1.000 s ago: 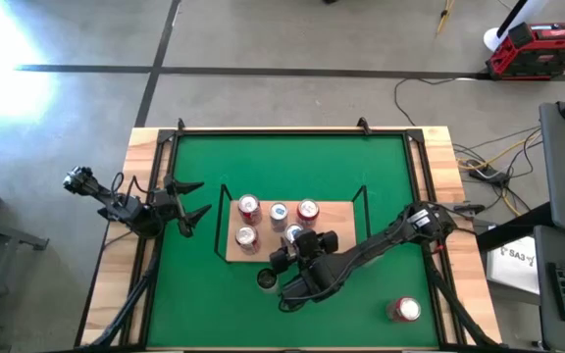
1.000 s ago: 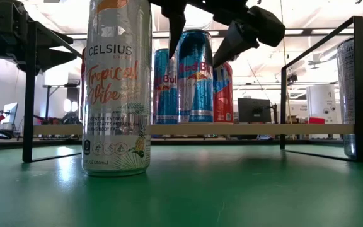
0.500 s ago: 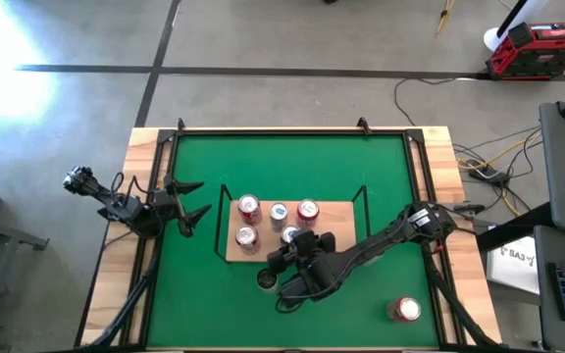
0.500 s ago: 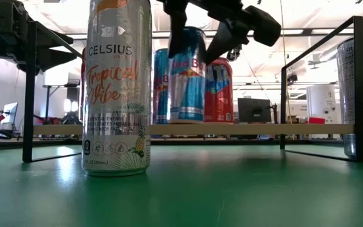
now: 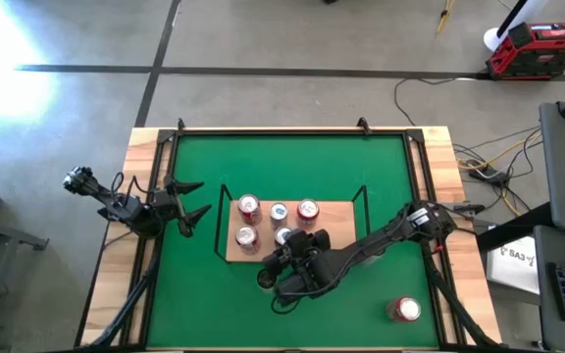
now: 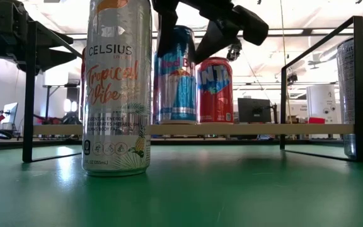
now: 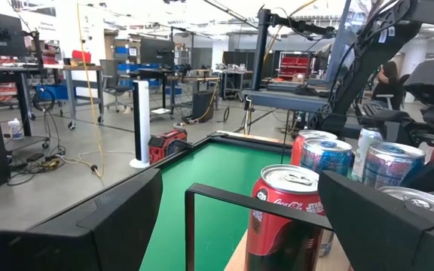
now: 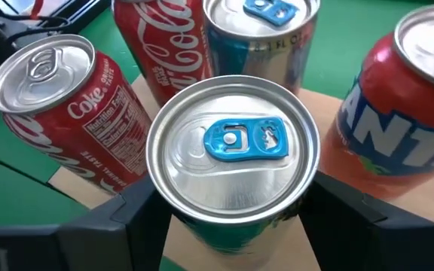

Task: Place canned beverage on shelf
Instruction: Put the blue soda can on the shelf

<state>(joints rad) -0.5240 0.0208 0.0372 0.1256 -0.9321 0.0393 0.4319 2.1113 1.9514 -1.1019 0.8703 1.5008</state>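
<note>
The right end effector (image 5: pixel 281 245) pinches a blue Red Bull can (image 8: pixel 232 150) standing on the shelf (image 5: pixel 336 211); four cans surround it. The left end effector (image 5: pixel 192 201) waits well apart, fingers spread.

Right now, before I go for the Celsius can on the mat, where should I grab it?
Take the Celsius can around its upper body, coming down from above with claw fingers on opposite sides. It stands upright on the green mat, a tall slim cylinder, and the shelf frame rises close behind, so a sideways approach looks cramped.
</note>
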